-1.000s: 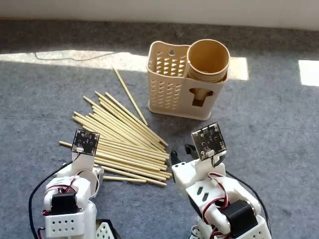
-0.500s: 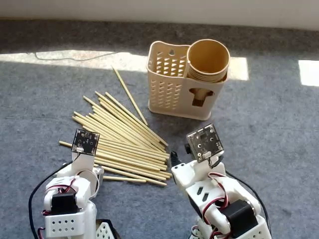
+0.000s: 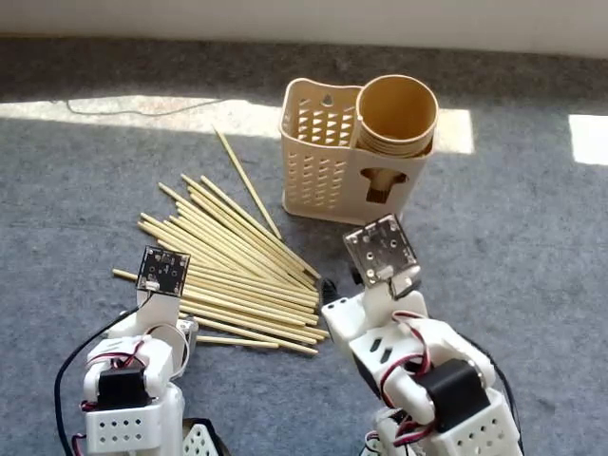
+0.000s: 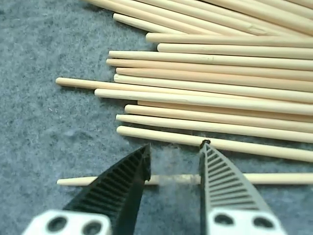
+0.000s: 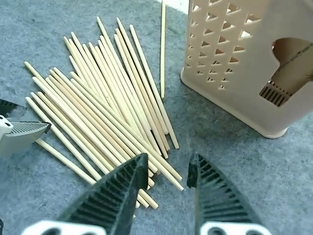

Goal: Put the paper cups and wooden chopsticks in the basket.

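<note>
While both arms are sitting nearest, left gripper (image 4: 173,147) is hovering spread astride one stray chopstick (image 4: 274,178); right gripper (image 5: 166,164) is gaping over the chopsticks (image 3: 237,256) lying on carpet (image 3: 532,247); farther back, cups (image 3: 396,114) are standing stacked inside the basket (image 3: 318,161).

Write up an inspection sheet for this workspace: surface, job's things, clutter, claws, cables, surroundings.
Surface: grey carpet, sunlit patches toward the back.
Job's things: basket upright; paper cups stacked in one compartment; wooden chopsticks loose on the carpet.
Clutter: nothing seen.
Claws: left claw open over one stray chopstick beside the pile; right claw open above the pile's end near the basket.
Cables: thin cable on the carpet at the back; black cable by the left arm.
Surroundings: pale wall behind.
</note>
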You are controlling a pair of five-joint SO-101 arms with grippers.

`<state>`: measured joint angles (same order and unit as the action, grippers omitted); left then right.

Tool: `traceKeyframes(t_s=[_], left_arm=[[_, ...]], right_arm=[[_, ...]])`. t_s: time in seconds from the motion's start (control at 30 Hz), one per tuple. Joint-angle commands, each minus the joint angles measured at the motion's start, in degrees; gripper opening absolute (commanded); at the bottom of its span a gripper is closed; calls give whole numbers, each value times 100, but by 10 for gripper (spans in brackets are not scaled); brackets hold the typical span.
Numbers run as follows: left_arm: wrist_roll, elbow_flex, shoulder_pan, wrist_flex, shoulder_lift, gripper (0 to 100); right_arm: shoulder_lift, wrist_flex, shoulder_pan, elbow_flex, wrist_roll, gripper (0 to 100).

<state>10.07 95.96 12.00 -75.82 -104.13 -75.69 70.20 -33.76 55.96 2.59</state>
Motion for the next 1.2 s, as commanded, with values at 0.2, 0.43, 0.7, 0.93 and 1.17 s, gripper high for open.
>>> traceKeyframes(t_s=[0.2, 0.43, 0.7, 0.93, 1.17], left_arm=[[-18, 119, -101, -9, -31, 161], [-18, 119, -101, -9, -31, 161], [-18, 119, -101, -9, -31, 161], [-18, 119, -101, -9, -31, 161], [-18, 119, -101, -9, -31, 161]], right_arm=[[1631, 57, -286, -875, 70, 145], [2378, 48, -787, -1191, 70, 145], [2703, -171, -857, -1174, 70, 145], [2774, -180, -857, -1174, 70, 145], [3178, -189, -857, -1218, 70, 145]])
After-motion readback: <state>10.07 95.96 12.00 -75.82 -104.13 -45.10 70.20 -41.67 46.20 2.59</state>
